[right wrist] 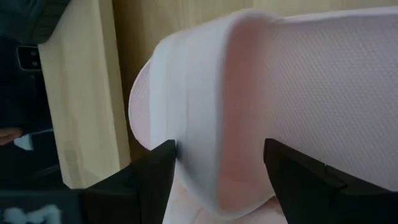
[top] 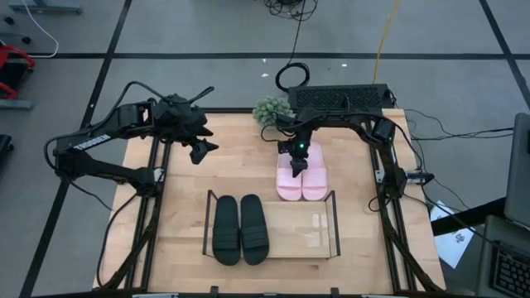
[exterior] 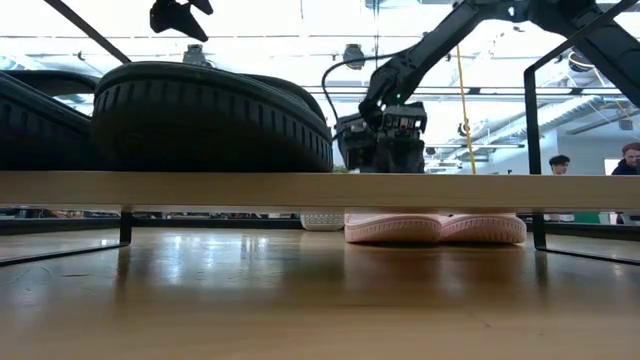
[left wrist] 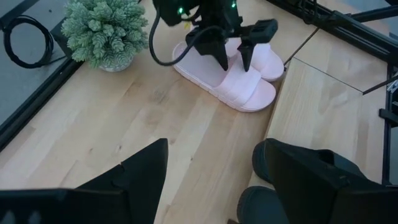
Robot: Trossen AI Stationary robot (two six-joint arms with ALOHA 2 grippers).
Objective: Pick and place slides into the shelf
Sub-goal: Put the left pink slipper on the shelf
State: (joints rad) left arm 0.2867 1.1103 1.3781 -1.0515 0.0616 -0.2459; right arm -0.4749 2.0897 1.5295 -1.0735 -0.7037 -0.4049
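Observation:
The pale pink pair of slides point(top: 301, 179) lies side by side on the table, just past the shelf's far edge. The black pair point(top: 240, 229) rests on the left half of the shelf point(top: 308, 225), a light wood panel in a thin black frame. My right gripper point(top: 296, 160) is open and low over the left pink slide point(left wrist: 231, 84), its fingers spread on either side of the strap. My left gripper point(top: 201, 151) is open and hovers over bare table to the left, touching nothing. My right gripper comes down on the left pink slide from above, one finger point(right wrist: 152, 171) at the toe side of its strap and the other point(right wrist: 292, 171) at the heel side. I cannot tell whether the fingers touch it. The slide lies flat on the table.
A small green plant point(top: 272, 110) stands at the far edge, just left of the pink slides. The right half of the shelf panel point(left wrist: 323, 93) is bare. Black table frame rails run along both sides. People show in the room beyond the table point(exterior: 560, 165).

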